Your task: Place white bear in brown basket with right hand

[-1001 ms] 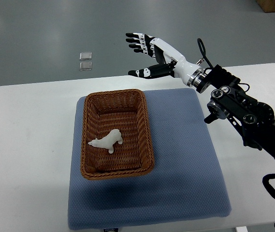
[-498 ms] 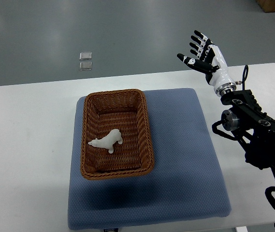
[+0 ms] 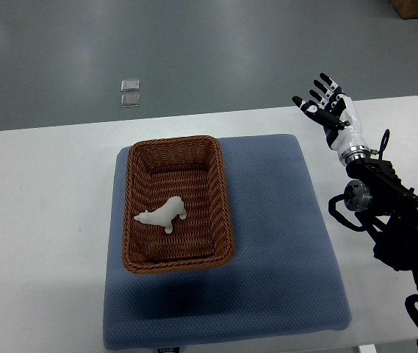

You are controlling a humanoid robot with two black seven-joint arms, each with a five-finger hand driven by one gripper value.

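The white bear [image 3: 162,214] lies on its side inside the brown wicker basket [image 3: 220,184], near the middle of the basket floor. My right hand [image 3: 328,103] is raised at the right, beyond the blue mat's right edge and far from the basket. Its fingers are spread and hold nothing. The right arm [image 3: 392,220] runs down to the lower right corner. The left arm does not show.
The basket sits on a blue mat [image 3: 282,243] that covers the centre of a white table [image 3: 40,220]. Two small clear squares [image 3: 129,93] lie on the grey floor beyond the table's far edge.
My right hand has swung away from above the basket's far right corner, moving right and back toward the table's right side. The bear stays still in the basket.
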